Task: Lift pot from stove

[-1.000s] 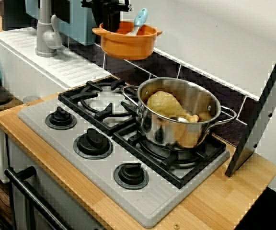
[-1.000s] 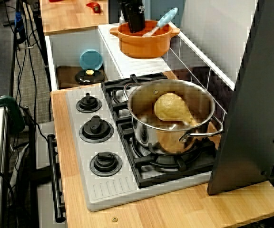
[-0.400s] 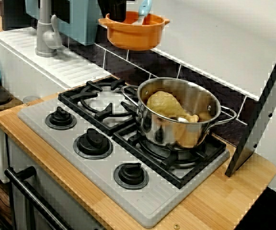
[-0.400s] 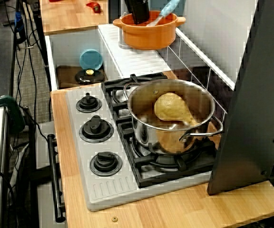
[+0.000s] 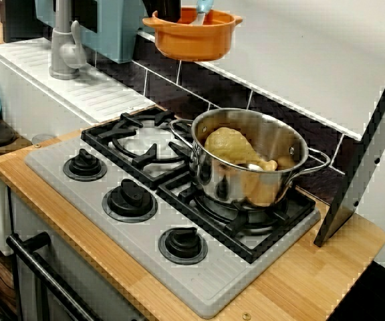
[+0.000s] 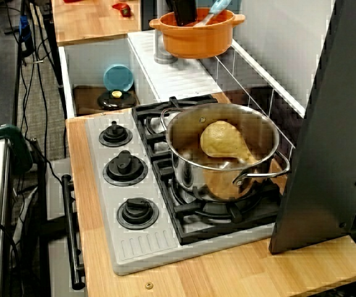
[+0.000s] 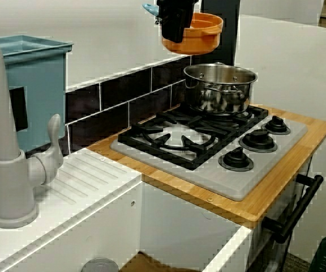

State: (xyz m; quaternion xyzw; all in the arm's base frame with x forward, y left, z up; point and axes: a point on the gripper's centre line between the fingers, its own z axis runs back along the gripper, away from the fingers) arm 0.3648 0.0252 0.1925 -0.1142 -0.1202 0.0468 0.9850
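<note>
At top centre of the frame, orange pot (image 5: 192, 37) hanging in the air, well clear of the grey toy cooktop (image 5: 172, 221) below. Black gripper (image 7: 177, 22) clamped on pot rim, one finger inside the bowl; best seen in the side view, cropped by the top edge in the other two. Light-blue utensil handle (image 6: 216, 8) poking out of the pot, leaning toward upper right. Pot roughly level, possibly tipped a little toward the gripped side; hard to judge with the top of the gripper cut off.

Rear burner grate (image 5: 142, 144) bare. Steel pot (image 5: 249, 160) with toy chicken drumstick (image 5: 236, 150) inside, seated on the front burner, untouched.

Step in hand: the lift itself, judged essentially complete, since nothing of the orange pot touches the grates. Next move: hold grip firm and steady, avoid tilting so the utensil stays in, keep clear of the tiled backsplash (image 5: 273, 110) just behind.
</note>
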